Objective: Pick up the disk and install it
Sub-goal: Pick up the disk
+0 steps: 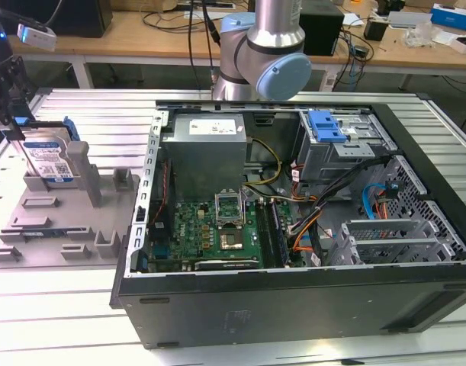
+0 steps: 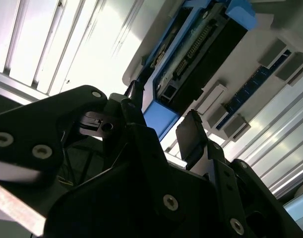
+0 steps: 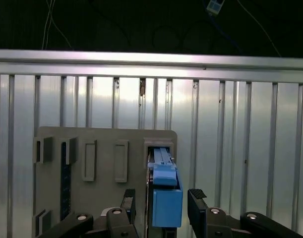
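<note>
Grey holder (image 1: 57, 221) | disk (image 1: 51, 162) upright in slot | claw (image 3: 162, 192) straddling it, unclamped

disk (image 1: 40, 145): smooth silver-grey metal
label (image 1: 54, 165): white and blue, paper-like
disk frame (image 3: 166, 201): smooth blue plastic, slight sheen
holder (image 1: 34, 229): matt grey plastic
desk (image 1: 49, 328): ribbed pale metal, bright sheen
jaws: matt black
screws (image 2: 170, 201): shiny metal, set in the black body
computer case (image 1: 294, 305): matt black outside, bare grey sheet metal inside
circuit board (image 1: 210, 229): smooth green
arm (image 1: 274, 23): smooth silvery metal
cap (image 1: 290, 76): smooth pale blue plastic
</note>
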Controlling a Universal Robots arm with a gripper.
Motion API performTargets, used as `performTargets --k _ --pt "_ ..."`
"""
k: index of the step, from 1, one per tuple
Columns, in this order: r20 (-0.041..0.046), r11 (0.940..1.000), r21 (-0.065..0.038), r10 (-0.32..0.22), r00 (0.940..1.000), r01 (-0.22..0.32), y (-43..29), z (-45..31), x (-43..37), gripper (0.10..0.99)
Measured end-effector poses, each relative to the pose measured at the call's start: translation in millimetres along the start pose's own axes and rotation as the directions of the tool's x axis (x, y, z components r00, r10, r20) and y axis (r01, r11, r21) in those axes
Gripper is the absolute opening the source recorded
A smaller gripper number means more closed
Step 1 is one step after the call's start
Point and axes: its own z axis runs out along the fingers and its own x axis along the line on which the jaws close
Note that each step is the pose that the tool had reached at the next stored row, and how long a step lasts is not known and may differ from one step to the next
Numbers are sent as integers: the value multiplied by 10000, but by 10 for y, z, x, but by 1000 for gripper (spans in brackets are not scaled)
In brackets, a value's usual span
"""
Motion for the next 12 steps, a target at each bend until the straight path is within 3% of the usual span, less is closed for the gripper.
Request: performTargets --k 12 --pt "0 10000 0 0 10000 0 2 105 -3 541"
